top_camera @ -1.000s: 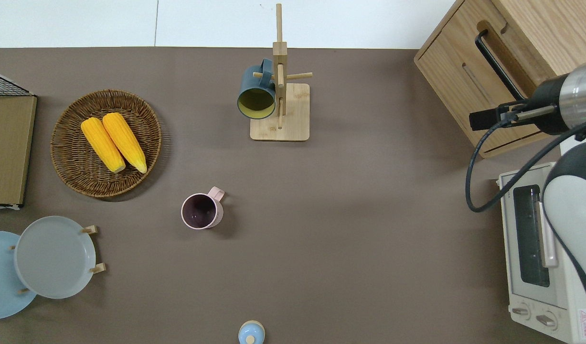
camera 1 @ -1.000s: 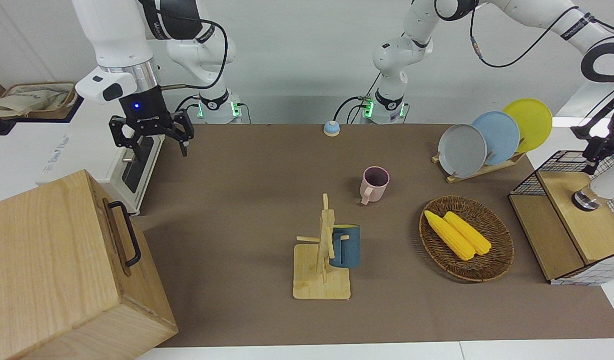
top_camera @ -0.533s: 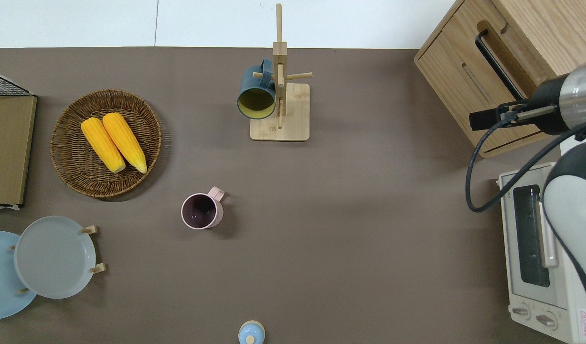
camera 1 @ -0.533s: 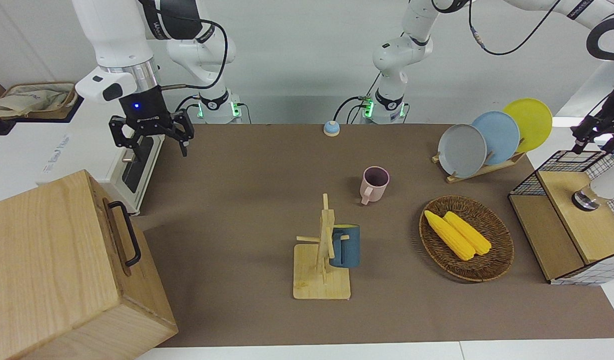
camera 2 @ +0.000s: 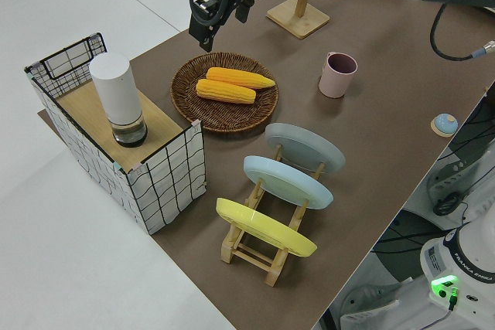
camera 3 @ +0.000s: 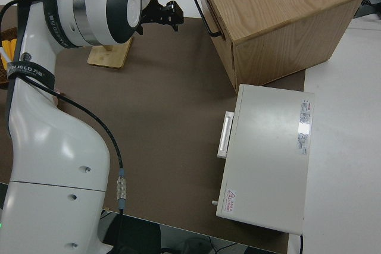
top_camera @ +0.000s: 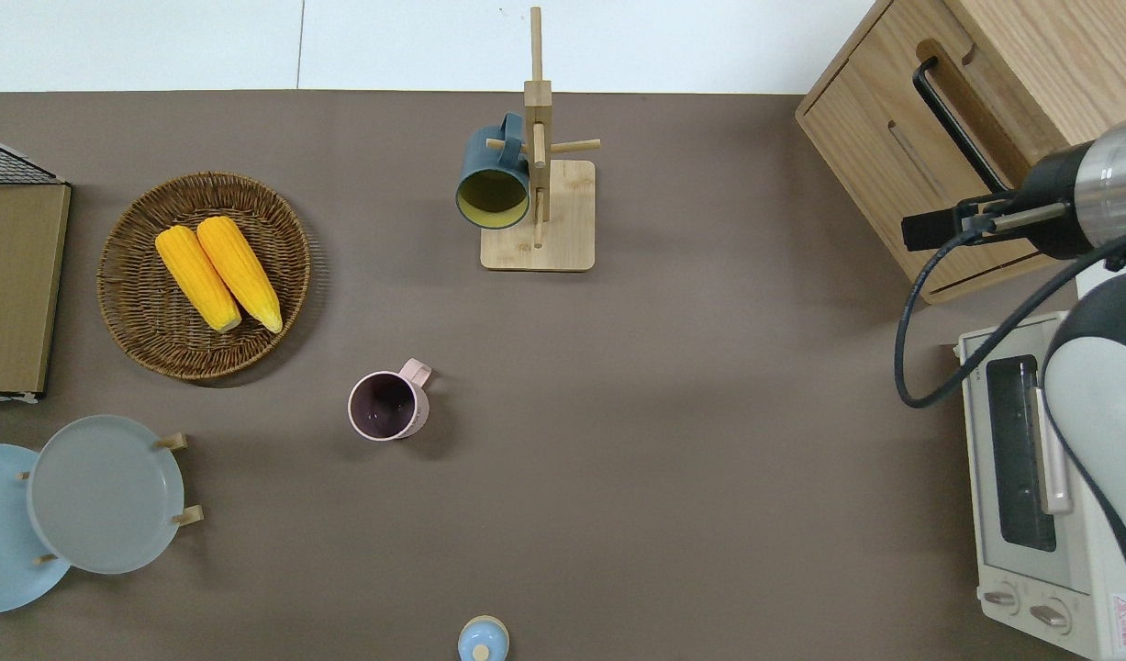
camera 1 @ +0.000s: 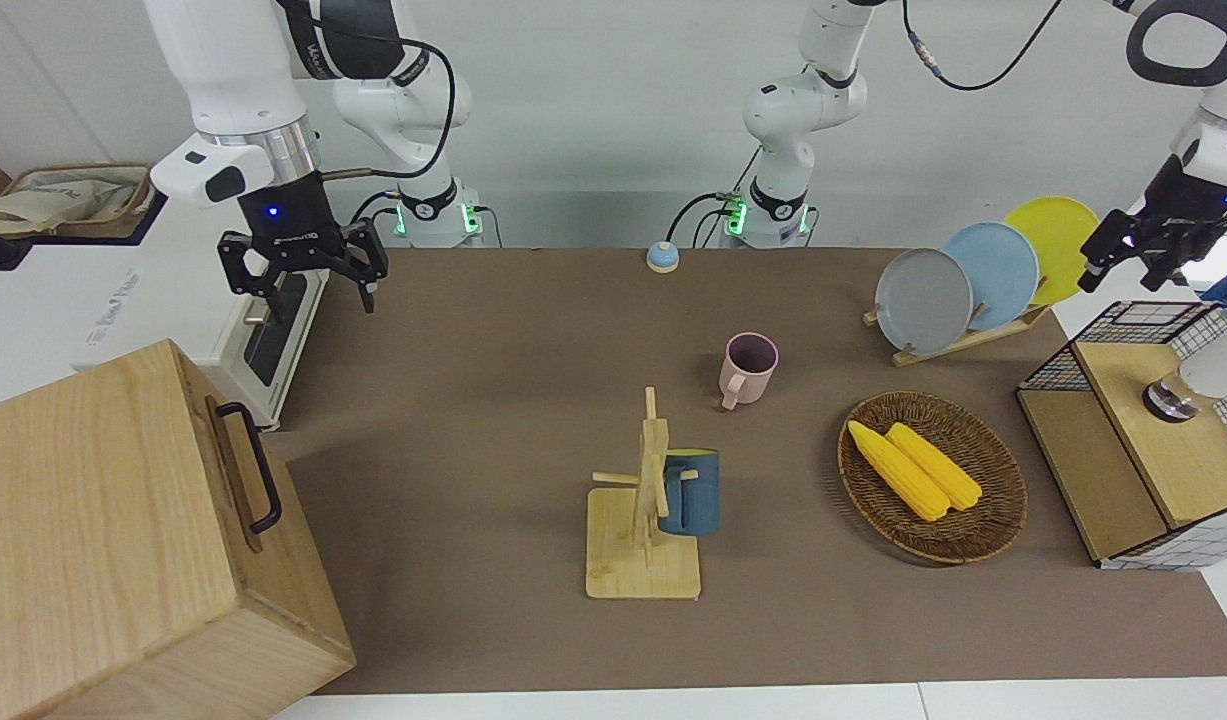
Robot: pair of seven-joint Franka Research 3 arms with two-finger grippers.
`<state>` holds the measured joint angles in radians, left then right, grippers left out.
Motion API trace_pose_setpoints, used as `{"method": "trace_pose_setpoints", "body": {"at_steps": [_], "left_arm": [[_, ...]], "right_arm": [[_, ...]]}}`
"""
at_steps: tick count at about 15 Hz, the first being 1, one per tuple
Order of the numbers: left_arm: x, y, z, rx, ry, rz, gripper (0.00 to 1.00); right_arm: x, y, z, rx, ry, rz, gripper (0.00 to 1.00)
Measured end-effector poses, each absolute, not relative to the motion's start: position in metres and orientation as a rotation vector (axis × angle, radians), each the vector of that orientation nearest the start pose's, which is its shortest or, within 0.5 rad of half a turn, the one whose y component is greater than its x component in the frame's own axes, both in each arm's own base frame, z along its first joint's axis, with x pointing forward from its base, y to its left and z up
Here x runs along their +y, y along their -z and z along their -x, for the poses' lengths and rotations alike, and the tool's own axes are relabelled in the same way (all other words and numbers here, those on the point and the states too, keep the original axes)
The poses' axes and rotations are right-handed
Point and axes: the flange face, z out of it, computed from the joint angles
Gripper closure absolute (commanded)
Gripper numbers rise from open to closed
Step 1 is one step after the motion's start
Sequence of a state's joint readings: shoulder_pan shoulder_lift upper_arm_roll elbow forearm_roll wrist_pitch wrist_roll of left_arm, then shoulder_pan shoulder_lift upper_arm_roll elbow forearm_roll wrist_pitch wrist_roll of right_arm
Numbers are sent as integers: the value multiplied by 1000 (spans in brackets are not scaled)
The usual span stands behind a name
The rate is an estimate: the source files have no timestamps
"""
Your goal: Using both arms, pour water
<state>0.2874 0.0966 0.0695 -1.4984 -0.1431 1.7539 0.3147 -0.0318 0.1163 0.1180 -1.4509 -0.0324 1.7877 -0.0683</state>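
- Both arms [camera 1: 223, 70] are glossy white jointed shells with black bands at the joints.
- Loose black cables loop along each.
- A silver wrist ring sits above the right end effector [camera 1: 303, 265], black, with a blue light.
- Green lights glow at both bases.

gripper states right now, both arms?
Left gripper: open, holding nothing, up in the air near the wire basket.
Right gripper: open, empty, parked.
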Motion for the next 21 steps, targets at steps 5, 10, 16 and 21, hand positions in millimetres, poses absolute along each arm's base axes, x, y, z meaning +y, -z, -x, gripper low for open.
{"method": "trace_pose_setpoints", "body": {"at_steps": [5, 10, 16, 21], "left_arm": [[91, -637, -577, -61, 211, 3150, 2], [11, -641, -565, -63, 111, 3166, 0], [-37, -639, -556, 39, 34, 3170, 0], [-63, -635, -554, 107, 21, 3169, 0]], "right_arm": [[45, -636, -610, -244, 349, 3130, 11], [45, -636, -610, -244, 349, 3130, 11], [45, -636, -610, -244, 349, 3130, 11], [45, -636, -610, -244, 349, 3130, 11]]}}
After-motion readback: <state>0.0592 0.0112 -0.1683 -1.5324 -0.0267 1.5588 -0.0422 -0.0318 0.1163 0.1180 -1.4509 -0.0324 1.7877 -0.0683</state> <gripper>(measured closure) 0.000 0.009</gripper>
